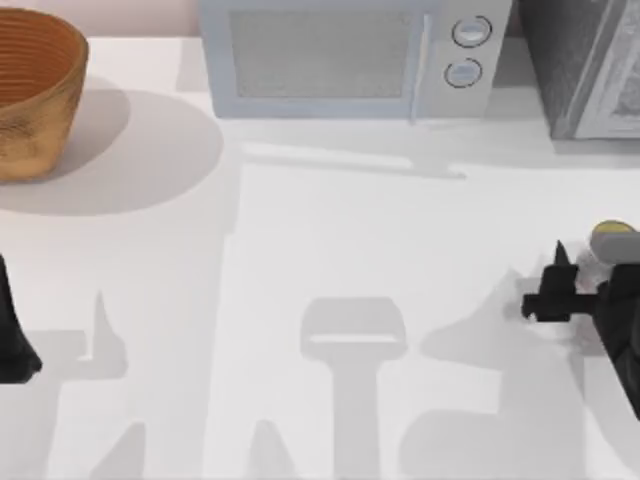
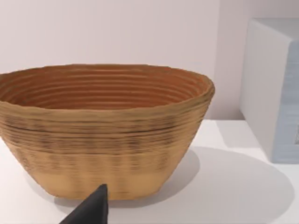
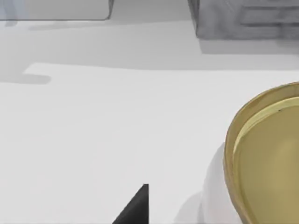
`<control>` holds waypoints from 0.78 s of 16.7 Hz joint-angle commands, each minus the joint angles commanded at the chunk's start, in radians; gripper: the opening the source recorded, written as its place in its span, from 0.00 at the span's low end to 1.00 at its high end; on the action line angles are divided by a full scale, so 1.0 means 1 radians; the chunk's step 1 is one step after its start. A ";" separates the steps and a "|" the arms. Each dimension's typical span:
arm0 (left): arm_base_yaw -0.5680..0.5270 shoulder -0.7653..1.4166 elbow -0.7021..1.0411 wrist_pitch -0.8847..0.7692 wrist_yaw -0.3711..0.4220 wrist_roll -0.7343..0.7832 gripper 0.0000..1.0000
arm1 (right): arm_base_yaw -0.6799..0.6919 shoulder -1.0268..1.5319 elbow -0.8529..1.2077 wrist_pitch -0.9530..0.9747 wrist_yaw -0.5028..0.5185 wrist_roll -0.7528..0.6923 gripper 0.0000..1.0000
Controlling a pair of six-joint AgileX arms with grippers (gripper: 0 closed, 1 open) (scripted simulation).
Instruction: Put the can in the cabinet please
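The table (image 1: 300, 250) was seen spread white under everything. The microwave (image 1: 355, 55) was set at the table's back edge, and it is taken as the landmark. The cabinet (image 1: 580, 65) was placed just right of the microwave, and the basket (image 1: 30, 95) well to its left. The left arm (image 1: 12, 335) was parked far forward and left of the microwave. The right gripper (image 1: 560, 285) was found forward and right of the microwave, just beside the can (image 1: 612, 240); whether its claw was open or closed could not be told. The can was left standing upright on the table, forward of the cabinet.
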 joint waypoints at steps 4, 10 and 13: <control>0.000 0.000 0.000 0.000 0.000 0.000 1.00 | 0.000 0.000 0.000 0.000 0.000 0.000 0.25; 0.000 0.000 0.000 0.000 0.000 0.000 1.00 | 0.000 0.000 0.000 0.000 0.000 0.000 0.00; 0.000 0.000 0.000 0.000 0.000 0.000 1.00 | 0.000 0.000 0.000 0.000 0.000 0.000 0.00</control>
